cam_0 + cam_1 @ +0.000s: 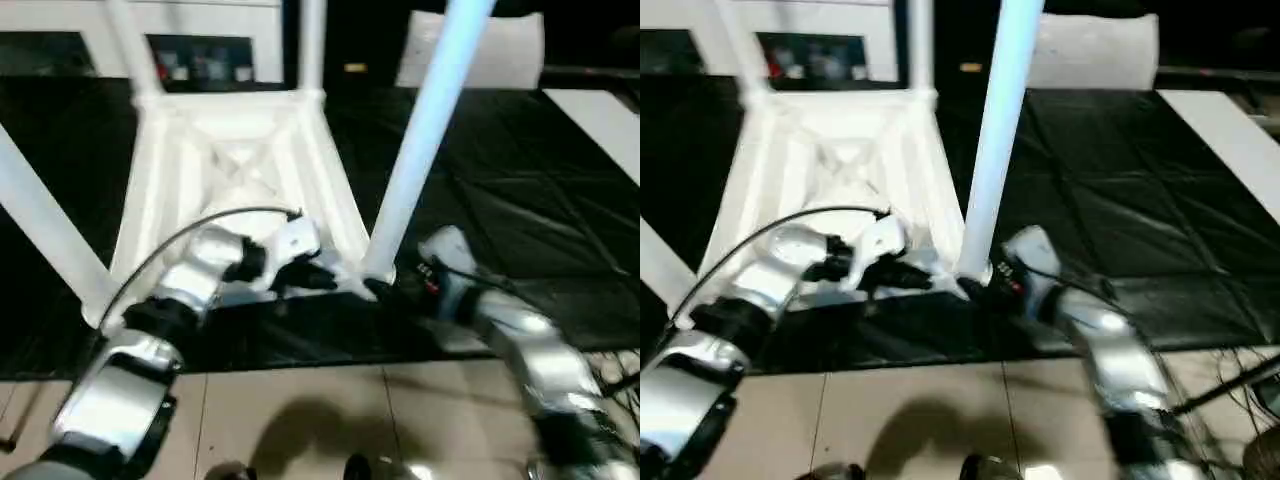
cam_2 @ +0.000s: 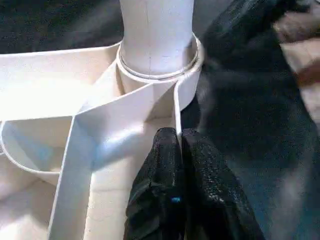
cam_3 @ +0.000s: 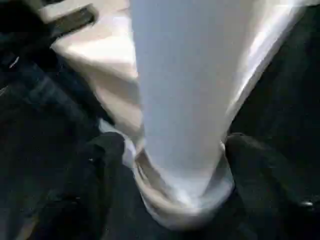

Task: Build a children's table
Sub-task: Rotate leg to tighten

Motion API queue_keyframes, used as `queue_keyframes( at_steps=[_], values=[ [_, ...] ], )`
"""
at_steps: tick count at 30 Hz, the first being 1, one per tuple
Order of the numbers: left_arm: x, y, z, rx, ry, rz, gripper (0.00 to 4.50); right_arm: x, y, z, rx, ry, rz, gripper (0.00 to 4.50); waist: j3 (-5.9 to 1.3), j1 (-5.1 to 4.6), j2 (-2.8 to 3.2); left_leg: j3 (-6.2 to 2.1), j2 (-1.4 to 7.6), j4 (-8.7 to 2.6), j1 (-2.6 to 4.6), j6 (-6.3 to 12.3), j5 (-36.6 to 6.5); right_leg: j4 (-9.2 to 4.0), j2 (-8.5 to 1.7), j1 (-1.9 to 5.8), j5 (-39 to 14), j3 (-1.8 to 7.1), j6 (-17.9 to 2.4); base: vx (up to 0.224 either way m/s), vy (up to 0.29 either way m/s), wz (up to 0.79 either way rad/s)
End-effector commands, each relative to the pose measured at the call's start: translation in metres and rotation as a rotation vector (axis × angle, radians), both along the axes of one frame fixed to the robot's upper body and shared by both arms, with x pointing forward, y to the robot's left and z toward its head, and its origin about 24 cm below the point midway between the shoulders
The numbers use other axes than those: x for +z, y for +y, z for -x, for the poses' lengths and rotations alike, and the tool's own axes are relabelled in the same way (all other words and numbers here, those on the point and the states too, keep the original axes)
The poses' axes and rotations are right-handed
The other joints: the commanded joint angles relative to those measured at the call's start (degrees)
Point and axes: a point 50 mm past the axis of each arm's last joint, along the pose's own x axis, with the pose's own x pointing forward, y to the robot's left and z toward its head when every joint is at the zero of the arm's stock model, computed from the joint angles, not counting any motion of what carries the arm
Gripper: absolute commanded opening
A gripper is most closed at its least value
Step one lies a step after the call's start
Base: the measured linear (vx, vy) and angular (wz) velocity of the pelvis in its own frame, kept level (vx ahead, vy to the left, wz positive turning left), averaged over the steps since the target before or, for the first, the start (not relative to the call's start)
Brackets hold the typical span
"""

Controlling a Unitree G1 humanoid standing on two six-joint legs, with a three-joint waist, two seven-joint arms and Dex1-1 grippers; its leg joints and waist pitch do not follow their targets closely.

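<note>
The children's table lies upside down on a black mat, its ribbed white tabletop [image 1: 230,160] facing up. Several white legs stand in the corner sockets, among them the near right leg [image 1: 420,140] and the near left leg [image 1: 45,235]. My left gripper [image 2: 179,145] is shut on the tabletop's thin rim wall right beside the near right socket [image 2: 165,75]. My right gripper [image 3: 175,170] straddles the base of that leg [image 3: 185,90], one black finger [image 3: 100,175] on each side, jaws open around the socket collar.
The black mat [image 1: 520,220] covers a raised work table under the children's table and ends above beige tiles [image 1: 300,420] near me. White cabinets [image 1: 200,20] stand at the back. A flat white sheet [image 1: 600,120] lies at the right. Cables [image 1: 1240,390] run at the lower right.
</note>
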Motion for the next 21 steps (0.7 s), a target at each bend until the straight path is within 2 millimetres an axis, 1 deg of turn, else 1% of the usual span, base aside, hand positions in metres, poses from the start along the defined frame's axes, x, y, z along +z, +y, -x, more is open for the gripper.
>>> queue_keyframes(
  at_steps=[1,2,3,4,5,6,7,8,9,10,11,13,14,15,16,17,18,19,20,21],
  values=[
    [-0.003,-0.002,0.005,-0.091,-0.001,-0.047,0.0,0.007,-0.007,0.004,0.034,-0.018,-0.012,3.92,-4.74,0.17,0.11,-0.36,2.63,-3.35,0.29,5.52,-9.3,-2.78,-3.86,3.78,-13.3,3.7,-11.9,0.0,0.0,0.0],
    [-0.003,-0.001,0.006,-0.1,-0.004,-0.046,0.0,0.007,-0.01,0.006,0.04,-0.018,-0.006,4.02,-4.68,0.13,0.07,-0.36,2.66,-3.4,0.26,5.42,-9.5,-2.72,-3.89,3.75,-13.2,3.73,-12.1,0.0,0.0,0.0],
    [0.0,0.0,0.006,-0.126,-0.019,-0.04,0.0,0.01,-0.019,0.013,0.067,-0.011,-0.003,4.09,-4.77,0.16,-0.19,-0.32,2.63,-3.4,0.31,5.22,-10.1,-2.83,-3.9,3.8,-14.0,3.67,-12.1,0.0,0.0,0.0],
    [0.001,0.001,0.006,-0.138,-0.03,-0.044,0.0,0.011,-0.022,0.016,0.077,-0.008,-0.005,4.13,-4.65,0.45,-0.17,-0.26,2.58,-3.34,0.33,5.19,-10.6,-2.98,-3.97,3.79,-15.2,3.73,-11.6,0.0,0.0,0.0],
    [0.002,0.002,0.005,-0.145,-0.045,-0.051,0.0,0.012,-0.025,0.02,0.086,0.004,-0.013,4.13,-4.75,0.62,-0.14,-0.28,2.59,-3.36,0.36,5.17,-10.6,-3.01,-4.04,3.88,-15.5,3.74,-11.4,0.0,0.0,0.0],
    [0.002,0.002,0.004,-0.145,-0.067,-0.061,0.0,0.012,-0.028,0.024,0.091,0.018,-0.019,4.24,-4.82,0.8,-0.16,-0.29,2.64,-3.33,0.36,5.16,-10.5,-3.01,-4.08,3.84,-15.8,3.75,-11.1,0.0,0.0,0.0],
    [0.003,0.002,0.003,-0.147,-0.082,-0.067,0.0,0.013,-0.03,0.029,0.1,0.028,-0.023,4.38,-4.75,0.89,-0.26,-0.27,2.53,-3.33,0.27,5.14,-10.7,-3.24,-3.91,3.9,-16.7,3.66,-10.4,0.0,0.0,0.0],
    [0.003,0.002,0.003,-0.146,-0.085,-0.066,0.0,0.013,-0.031,0.03,0.101,0.03,-0.023,4.38,-4.72,0.95,-0.3,-0.27,2.52,-3.34,0.29,5.04,-11.1,-3.37,-4.02,3.9,-17.5,3.63,-10.1,0.0,0.0,0.0],
    [0.004,0.002,0.002,-0.142,-0.1,-0.063,0.0,0.013,-0.033,0.035,0.105,0.036,-0.021,4.47,-4.7,1.01,-0.33,-0.26,2.43,-3.31,0.27,4.79,-11.4,-3.61,-3.97,3.85,-19.2,3.56,-9.3,0.0,0.0,0.0],
    [0.005,0.002,0.001,-0.14,-0.115,-0.055,0.0,0.013,-0.036,0.04,0.107,0.04,-0.014,4.47,-4.79,1.01,-0.28,-0.35,2.43,-3.35,0.2,4.42,-11.1,-3.68,-4.04,3.96,-20.0,3.53,-8.8,0.0,0.0,0.0],
    [0.006,0.003,0.0,-0.141,-0.131,-0.046,0.0,0.013,-0.037,0.045,0.101,0.04,-0.016,4.47,-4.99,1.19,-0.15,-0.35,2.46,-3.25,0.45,4.23,-11.0,-3.69,-4.04,3.92,-20.0,3.51,-8.6,0.0,0.0,0.0],
    [0.007,0.003,-0.001,-0.137,-0.151,-0.042,0.0,0.014,-0.037,0.047,0.083,0.032,-0.02,4.47,-5.05,1.13,-0.28,-0.44,2.35,-3.28,0.26,3.94,-11.3,-3.79,-3.99,3.96,-21.0,3.36,-7.8,0.0,0.0,0.0],
    [0.007,0.003,-0.002,-0.126,-0.184,-0.035,0.0,0.015,-0.035,0.051,0.059,0.035,-0.051,4.47,-5.04,1.14,-0.16,-0.46,2.37,-3.31,0.35,3.75,-11.6,-3.9,-3.99,3.88,-21.6,3.32,-7.7,0.0,0.0,0.0],
    [0.007,0.003,-0.002,-0.12,-0.193,-0.032,0.0,0.016,-0.033,0.052,0.056,0.045,-0.07,4.47,-4.98,1.11,-0.17,-0.41,2.28,-3.27,0.43,3.59,-12.0,-4.19,-3.91,3.8,-22.7,3.29,-7.2,0.0,0.0,0.0],
    [0.008,0.003,-0.002,-0.1,-0.182,0.012,0.0,0.016,-0.03,0.053,0.041,0.039,-0.075,4.47,-4.94,1.05,-0.09,-0.5,2.34,-3.38,0.43,3.32,-12.2,-4.26,-3.94,3.8,-23.6,3.24,-6.9,0.0,0.0,0.0],
    [0.009,0.002,-0.002,-0.086,-0.172,0.045,0.27,0.016,-0.027,0.054,0.03,0.033,-0.076,4.5,-4.92,1.06,-0.12,-0.51,2.31,-3.39,0.36,3.12,-12.2,-4.29,-3.94,3.79,-24.0,3.21,-6.7,0.0,0.0,0.0],
    [0.013,0.003,-0.002,-0.032,-0.142,0.146,0.43,0.017,-0.02,0.055,-0.012,0.014,-0.093,4.5,-4.95,1.04,-0.11,-0.53,2.28,-3.37,0.47,2.78,-12.7,-4.45,-4.01,3.65,-25.1,3.16,-6.3,0.0,0.0,0.0],
    [0.015,0.003,-0.002,-0.008,-0.132,0.187,0.53,0.017,-0.016,0.056,-0.029,0.008,-0.106,4.5,-4.95,1.13,-0.16,-0.51,2.34,-3.38,0.46,2.27,-12.4,-4.28,-4.13,3.59,-25.0,3.25,-6.5,0.0,0.0,0.0],
    [0.015,0.003,-0.002,-0.007,-0.131,0.191,0.53,0.017,-0.016,0.056,-0.029,0.007,-0.106,4.5,-4.92,1.17,-0.05,-0.55,2.39,-3.42,0.43,2.16,-12.3,-4.24,-4.24,3.63,-24.7,3.28,-6.9,0.0,0.0,0.0],
    [0.016,0.004,-0.002,0.011,-0.126,0.221,0.66,0.018,-0.014,0.056,-0.047,0.003,-0.116,4.5,-5.03,1.18,-0.03,-0.64,2.5,-3.46,0.44,2.05,-12.3,-4.15,-4.13,3.63,-24.1,3.21,-7.3,0.0,0.0,0.0]
  ],
)
